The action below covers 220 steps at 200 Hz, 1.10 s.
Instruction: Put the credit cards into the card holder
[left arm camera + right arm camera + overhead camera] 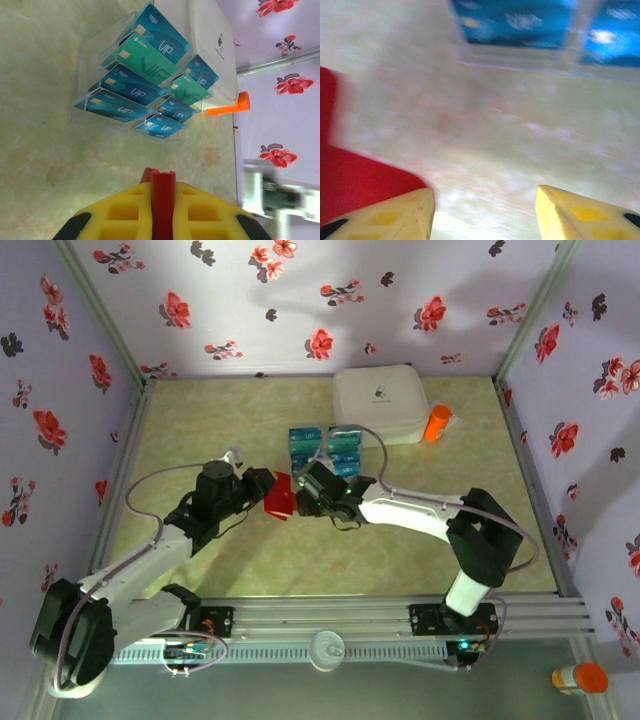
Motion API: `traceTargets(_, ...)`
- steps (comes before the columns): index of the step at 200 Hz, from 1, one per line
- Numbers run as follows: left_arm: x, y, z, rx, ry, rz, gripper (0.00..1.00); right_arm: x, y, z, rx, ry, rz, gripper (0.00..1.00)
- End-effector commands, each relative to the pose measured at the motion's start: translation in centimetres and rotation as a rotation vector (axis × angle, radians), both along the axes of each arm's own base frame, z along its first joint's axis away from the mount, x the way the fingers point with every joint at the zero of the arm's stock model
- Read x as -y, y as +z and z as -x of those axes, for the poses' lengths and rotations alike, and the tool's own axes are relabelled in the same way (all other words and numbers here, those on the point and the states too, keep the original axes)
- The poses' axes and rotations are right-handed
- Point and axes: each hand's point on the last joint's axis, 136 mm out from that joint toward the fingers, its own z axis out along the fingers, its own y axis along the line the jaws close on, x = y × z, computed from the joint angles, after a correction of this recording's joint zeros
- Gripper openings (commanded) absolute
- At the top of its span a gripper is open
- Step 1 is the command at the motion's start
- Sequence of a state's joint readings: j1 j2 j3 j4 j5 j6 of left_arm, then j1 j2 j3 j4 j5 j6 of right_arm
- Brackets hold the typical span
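In the left wrist view the red card holder (163,200) stands edge-up between the yellow fingers of my left gripper (163,186), which is shut on it. From above, the card holder (280,502) hangs mid-table between the left gripper (262,486) and the right gripper (305,496). My right gripper (482,202) is open with nothing between its fingers. The card holder (350,180) lies just off its left finger. Several blue and teal credit cards (142,75) stand in a clear tiered rack (325,448) just beyond both grippers. The blurred right wrist view has blue credit cards (520,22) at its top.
A big white rounded case (380,402) sits behind the card rack, with an orange bottle (437,423) lying at its right. Floral walls close in the table on three sides. Another orange-capped bottle (580,677) stands outside the frame at the near right.
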State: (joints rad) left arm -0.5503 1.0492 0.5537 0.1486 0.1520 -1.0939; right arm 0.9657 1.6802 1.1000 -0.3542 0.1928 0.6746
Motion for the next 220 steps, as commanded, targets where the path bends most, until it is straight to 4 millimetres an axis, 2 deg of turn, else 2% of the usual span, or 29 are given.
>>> traceTargets(1,0.6,3.6,-0.7,0.089,-0.003,0.058,0.0,4.3,-1.1,-0.4,-0.005,-0.095,0.085,0.55)
traceTargets(36,0.5,3.3,-0.8,0.094,-0.003,0.034,0.0,5.7,2.8,0.4,0.017,-0.071,-0.038,0.6)
traceTargets(50,0.6,3.4,-1.1,0.102,-0.004,0.03,0.0,6.5,4.6,0.5,0.04,-0.072,-0.059,0.77)
traceTargets(55,0.7,3.6,-1.2,0.106,-0.008,0.032,0.0,6.9,5.4,0.5,0.056,-0.083,-0.062,0.89)
traceTargets(60,0.8,3.7,-1.3,0.11,-0.011,0.033,0.0,7.1,5.9,0.5,0.066,-0.088,-0.065,0.98)
traceTargets(66,0.9,3.9,-1.4,0.115,-0.014,0.037,0.0,7.4,6.7,0.4,0.08,-0.094,-0.076,0.99)
traceTargets(98,1.7,5.6,-2.3,0.149,-0.025,0.087,0.0,7.6,10.9,0.2,0.161,-0.113,-0.227,0.99)
traceTargets(125,2.3,7.4,-3.1,0.175,-0.008,0.198,0.0,5.8,14.4,0.3,0.192,-0.058,-0.475,0.99)
traceTargets(157,2.9,9.7,-3.9,0.202,0.011,0.362,0.0,2.7,17.9,0.1,0.132,0.036,-0.761,0.83)
traceTargets(185,3.1,11.2,-4.3,0.215,0.018,0.451,0.0,0.4,19.7,-0.6,0.099,0.078,-0.885,0.77)
traceTargets(220,3.1,12.7,-4.2,0.234,0.02,0.524,0.0,-0.6,19.8,-2.4,0.107,0.045,-0.908,0.74)
